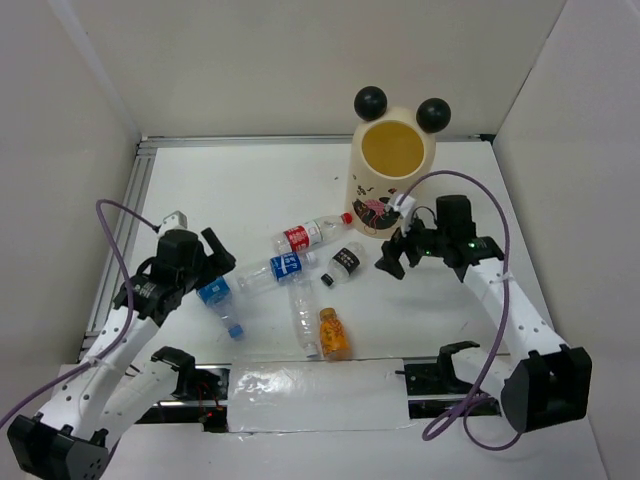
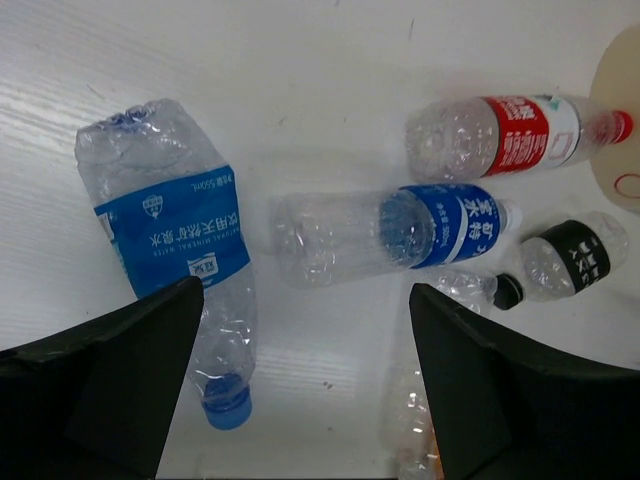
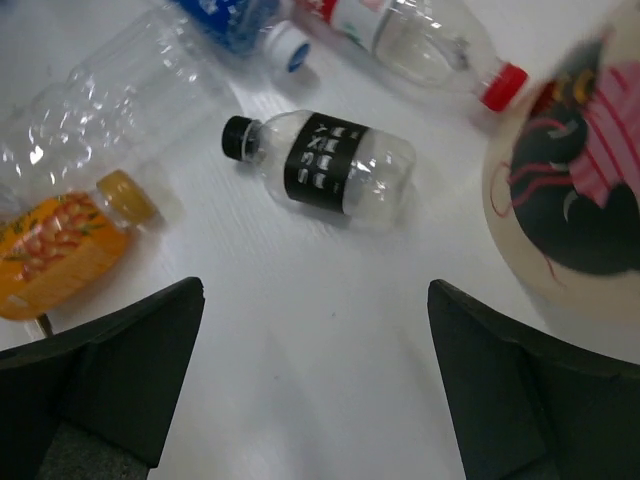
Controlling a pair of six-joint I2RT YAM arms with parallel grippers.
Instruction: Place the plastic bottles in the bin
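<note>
Several plastic bottles lie in the middle of the table: a red-labelled one [image 1: 305,235], a blue-labelled one [image 1: 272,268], a crushed blue-labelled one [image 1: 218,300] [image 2: 170,235], a small black-labelled one [image 1: 346,262] [image 3: 325,165], a clear unlabelled one [image 1: 303,315] and a stubby orange one [image 1: 333,333] [image 3: 55,255]. The cream bin [image 1: 392,185] with black ball ears stands upright behind them. My left gripper [image 1: 222,256] [image 2: 305,390] hangs open just above the crushed bottle, holding nothing. My right gripper [image 1: 392,254] [image 3: 315,380] is open over bare table between the black-labelled bottle and the bin [image 3: 570,200].
White walls enclose the table on the left, back and right. An aluminium rail [image 1: 135,195] runs along the left edge. A strip of clear tape [image 1: 315,395] lies at the near edge between the arm bases.
</note>
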